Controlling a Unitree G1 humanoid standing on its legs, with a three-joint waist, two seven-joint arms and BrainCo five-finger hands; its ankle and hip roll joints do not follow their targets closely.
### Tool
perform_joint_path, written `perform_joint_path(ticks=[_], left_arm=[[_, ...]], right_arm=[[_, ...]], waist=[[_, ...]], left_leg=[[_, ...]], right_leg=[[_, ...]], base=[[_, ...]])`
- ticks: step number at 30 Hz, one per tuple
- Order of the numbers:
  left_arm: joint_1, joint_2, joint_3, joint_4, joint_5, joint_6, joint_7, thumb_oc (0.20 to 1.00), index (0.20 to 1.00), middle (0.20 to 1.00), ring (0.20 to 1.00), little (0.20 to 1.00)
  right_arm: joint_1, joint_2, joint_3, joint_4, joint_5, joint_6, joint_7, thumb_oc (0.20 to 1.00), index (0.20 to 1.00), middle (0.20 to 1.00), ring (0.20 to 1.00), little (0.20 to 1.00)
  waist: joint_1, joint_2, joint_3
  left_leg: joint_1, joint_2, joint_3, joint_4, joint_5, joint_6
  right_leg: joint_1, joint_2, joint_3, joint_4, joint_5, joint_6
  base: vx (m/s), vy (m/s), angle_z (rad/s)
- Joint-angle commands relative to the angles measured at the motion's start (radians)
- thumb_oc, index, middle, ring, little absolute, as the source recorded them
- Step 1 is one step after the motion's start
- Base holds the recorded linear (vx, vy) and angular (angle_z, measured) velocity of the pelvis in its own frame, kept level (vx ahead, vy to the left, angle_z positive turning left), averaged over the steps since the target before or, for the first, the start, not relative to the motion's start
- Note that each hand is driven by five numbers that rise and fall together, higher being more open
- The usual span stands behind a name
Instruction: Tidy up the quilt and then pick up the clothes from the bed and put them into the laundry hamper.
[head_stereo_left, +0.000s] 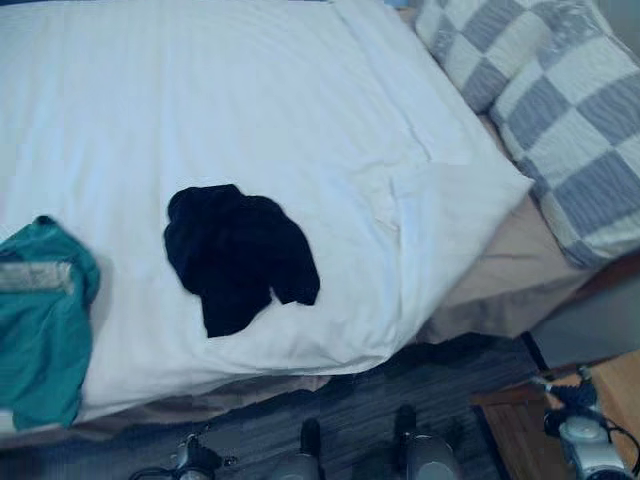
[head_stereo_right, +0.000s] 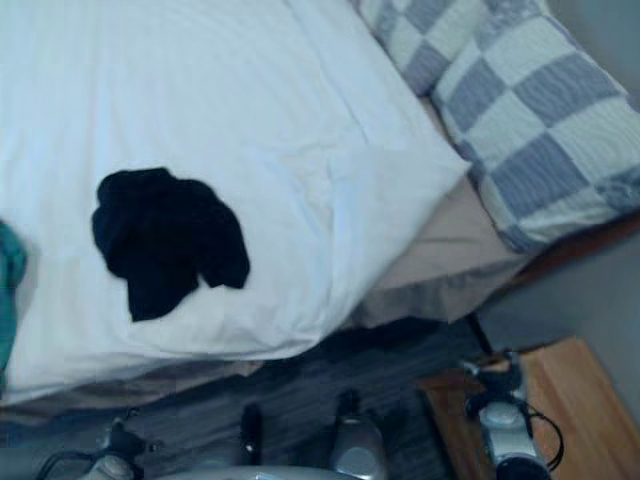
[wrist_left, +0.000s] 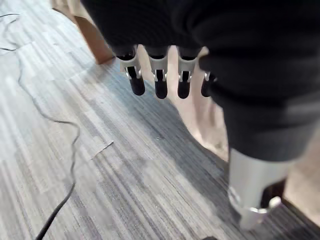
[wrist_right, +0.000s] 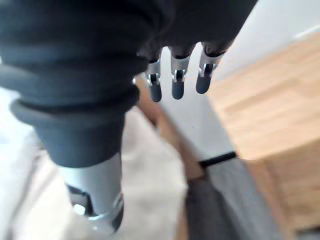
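One white quilt (head_stereo_left: 200, 90); two garments on it: one black (head_stereo_left: 238, 255), one teal (head_stereo_left: 40, 320); two checked pillows (head_stereo_left: 560, 110). Left hand (wrist_left: 157, 75) and right hand (wrist_right: 175, 75), fingers straight and empty, hang beside the bed, well apart from both garments.

We're in a bedroom here: a bed (head_stereo_left: 520, 275) under a white quilt (head_stereo_left: 250, 100), two blue-and-white checked pillows (head_stereo_left: 580, 140) up at its head, and clothes lying loose on top, a black garment (head_stereo_left: 238, 255) and a teal one (head_stereo_left: 40, 330). Beige sheet at the uncovered corner, grey striped carpet (wrist_left: 100, 190) underfoot, a light wooden bedside cabinet (head_stereo_right: 570, 400) beside the bed
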Motion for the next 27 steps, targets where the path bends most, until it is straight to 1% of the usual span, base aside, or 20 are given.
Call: perform_joint_path(ticks=[1,3,4,5,6,7,8,11,13,14,15,16,19,20,21,22,23,25,26,27], left_arm=[[0.043,0.009,0.001,-0.022,0.036,-0.021,0.002,1.000,1.000,1.000,1.000,1.000],[0.060,0.006,0.008,-0.041,0.035,-0.022,0.005,1.000,1.000,1.000,1.000,1.000],[0.081,0.005,0.018,-0.061,0.031,-0.027,0.007,1.000,1.000,1.000,1.000,1.000],[0.082,0.004,0.020,-0.062,0.032,-0.026,0.007,1.000,1.000,1.000,1.000,1.000],[0.083,0.002,0.005,-0.071,0.032,-0.035,0.009,1.000,1.000,1.000,1.000,1.000],[0.075,0.002,-0.016,-0.079,0.040,-0.038,0.011,1.000,1.000,1.000,1.000,1.000],[0.074,0.001,-0.013,-0.079,0.040,-0.037,0.011,1.000,1.000,1.000,1.000,1.000],[0.045,0.007,-0.081,-0.105,0.055,-0.049,0.014,1.000,1.000,1.000,1.000,1.000],[0.020,0.012,-0.096,-0.111,0.045,-0.053,0.023,1.000,1.000,1.000,1.000,1.000],[-0.003,0.028,-0.124,-0.128,0.027,-0.061,0.035,1.000,1.000,1.000,1.000,1.000],[-0.004,0.024,-0.120,-0.128,0.027,-0.061,0.035,1.000,1.000,1.000,1.000,1.000],[-0.022,0.034,-0.146,-0.145,0.003,-0.069,0.044,1.000,1.000,1.000,1.000,1.000],[-0.032,0.030,-0.156,-0.151,-0.021,-0.073,0.059,1.000,1.000,1.000,1.000,1.000],[-0.041,0.028,-0.167,-0.144,-0.034,-0.071,0.066,1.000,1.000,1.000,1.000,1.000],[-0.042,0.026,-0.166,-0.144,-0.034,-0.071,0.066,1.000,1.000,1.000,1.000,1.000],[-0.043,0.024,-0.174,-0.133,-0.029,-0.067,0.070,1.000,1.000,1.000,1.000,1.000],[-0.042,0.020,-0.176,-0.129,-0.028,-0.065,0.074,1.000,1.000,1.000,1.000,1.000],[-0.037,0.016,-0.176,-0.125,-0.028,-0.062,0.075,1.000,1.000,1.000,1.000,1.000],[-0.035,-0.003,-0.169,-0.115,-0.032,-0.057,0.079,1.000,1.000,1.000,1.000,1.000],[-0.034,-0.002,-0.171,-0.115,-0.032,-0.057,0.079,1.000,1.000,1.000,1.000,1.000]], right_arm=[[-0.081,-0.135,-0.040,-0.129,-0.101,-0.019,-0.067,1.000,1.000,1.000,1.000,1.000],[-0.101,-0.154,-0.035,-0.161,-0.115,-0.017,-0.067,1.000,1.000,1.000,1.000,1.000],[-0.160,-0.215,-0.002,-0.223,-0.169,-0.011,-0.055,1.000,1.000,1.000,1.000,1.000],[-0.161,-0.215,-0.001,-0.224,-0.170,-0.009,-0.055,1.000,1.000,1.000,1.000,1.000],[-0.247,-0.267,0.058,-0.276,-0.223,-0.014,-0.051,1.000,1.000,1.000,1.000,1.000],[-0.318,-0.289,0.111,-0.303,-0.247,-0.019,-0.050,1.000,1.000,1.000,1.000,1.000],[-0.323,-0.289,0.114,-0.300,-0.247,-0.020,-0.050,1.000,1.000,1.000,1.000,1.000],[-0.530,-0.338,0.259,-0.312,-0.279,-0.018,-0.035,1.000,1.000,1.000,1.000,1.000],[-0.691,-0.380,0.365,-0.272,-0.281,-0.012,-0.027,1.000,1.000,1.000,1.000,1.000],[-0.843,-0.409,0.463,-0.219,-0.275,-0.003,-0.019,1.000,1.000,1.000,1.000,1.000],[-0.856,-0.408,0.474,-0.212,-0.273,-0.005,-0.020,1.000,1.000,1.000,1.000,1.000],[-0.994,-0.406,0.567,-0.131,-0.253,-0.001,-0.012,1.000,1.000,1.000,1.000,1.000],[-1.082,-0.386,0.634,-0.071,-0.222,-0.004,-0.006,1.000,1.000,1.000,1.000,1.000],[-1.144,-0.357,0.680,0.005,-0.200,-0.002,0.002,1.000,1.000,1.000,1.000,1.000],[-1.147,-0.356,0.683,0.007,-0.199,-0.003,0.001,1.000,1.000,1.000,1.000,1.000],[-1.185,-0.340,0.723,0.062,-0.204,0.007,0.014,1.000,1.000,1.000,1.000,1.000],[-1.185,-0.330,0.729,0.082,-0.205,0.010,0.018,0.200,0.200,0.200,0.200,0.200],[-1.174,-0.329,0.724,0.098,-0.202,0.013,0.020,0.200,0.200,0.200,0.200,0.200],[-1.119,-0.321,0.675,0.123,-0.183,0.019,0.003,0.200,0.200,0.200,0.200,0.200],[-1.116,-0.321,0.672,0.122,-0.184,0.019,0.003,0.200,0.200,0.200,0.200,0.200]], waist=[[0.018,-0.033,0.004],[0.026,-0.032,0.001],[0.042,-0.026,-0.001],[0.042,-0.024,-0.002],[0.057,-0.015,0.006],[0.065,-0.004,0.017],[0.062,-0.005,0.017],[0.080,0.011,0.051],[0.084,0.021,0.075],[0.102,0.031,0.104],[0.098,0.033,0.105],[0.113,0.044,0.131],[0.120,0.058,0.153],[0.131,0.068,0.176],[0.130,0.068,0.175],[0.134,0.074,0.190],[0.134,0.077,0.196],[0.133,0.078,0.198],[0.126,0.076,0.197],[0.127,0.076,0.197]], left_leg=[[0.040,0.085,0.032,0.020,-0.119,-0.081],[0.031,0.087,0.037,0.031,-0.120,-0.084],[0.021,0.101,0.042,0.030,-0.107,-0.094],[0.021,0.103,0.043,0.029,-0.107,-0.094],[0.012,0.118,0.041,0.016,-0.093,-0.103],[0.001,0.129,0.032,0.010,-0.084,-0.109],[-0.003,0.127,0.031,0.009,-0.079,-0.109],[-0.049,0.139,0.010,0.000,-0.047,-0.120],[-0.076,0.146,-0.001,-0.009,-0.028,-0.126],[-0.105,0.151,-0.007,-0.014,-0.008,-0.134],[-0.107,0.151,-0.008,-0.014,-0.007,-0.135],[-0.139,0.155,-0.018,-0.018,0.010,-0.140],[-0.169,0.160,-0.026,-0.017,0.020,-0.142],[-0.196,0.159,-0.039,-0.006,0.022,-0.140],[-0.199,0.159,-0.040,-0.004,0.022,-0.140],[-0.223,0.158,-0.050,0.013,0.021,-0.138],[-0.234,0.155,-0.055,0.028,0.019,-0.138],[-0.239,0.151,-0.062,0.042,0.015,-0.137],[-0.237,0.147,-0.068,0.056,0.008,-0.135],[-0.237,0.147,-0.068,0.057,0.007,-0.135]], right_leg=[[0.044,-0.037,0.041,-0.050,0.076,0.059],[0.052,-0.036,0.041,-0.078,0.096,0.064],[0.048,-0.025,0.044,-0.093,0.102,0.060],[0.047,-0.024,0.044,-0.093,0.103,0.059],[0.040,-0.013,0.042,-0.099,0.100,0.053],[0.035,-0.004,0.038,-0.095,0.092,0.047],[0.030,-0.006,0.038,-0.095,0.095,0.047],[-0.013,0.008,0.032,-0.074,0.085,0.033],[-0.048,0.017,0.027,-0.054,0.078,0.025],[-0.081,0.020,0.023,-0.036,0.073,0.021],[-0.084,0.020,0.023,-0.033,0.072,0.020],[-0.121,0.020,0.017,-0.004,0.066,0.014],[-0.165,0.019,0.014,0.037,0.053,0.011],[-0.204,0.021,0.018,0.083,0.038,0.005],[-0.207,0.021,0.019,0.086,0.036,0.005],[-0.243,0.020,0.021,0.137,0.020,0.002],[-0.257,0.018,0.022,0.162,0.011,0.000],[-0.262,0.016,0.024,0.181,0.003,-0.001],[-0.259,0.015,0.021,0.199,-0.008,-0.002],[-0.259,0.014,0.021,0.200,-0.009,-0.002]], base=[[0.09,-0.230,0.82],[0.06,-0.177,0.27],[0.04,-0.103,-0.13],[0.06,-0.202,-0.20],[0.03,-0.155,-0.15],[0.02,-0.154,-0.08],[-0.03,-0.097,-0.09],[-0.07,-0.084,-0.09],[-0.08,-0.093,0.00],[-0.08,-0.081,0.08],[-0.12,-0.097,-0.01],[-0.06,-0.049,0.02],[-0.08,-0.045,0.21],[-0.04,-0.026,0.13],[-0.07,-0.041,0.19],[-0.04,-0.026,0.25],[-0.04,-0.026,0.22],[0.00,-0.012,0.07],[0.02,-0.010,0.05],[0.03,-0.006,0.11]])
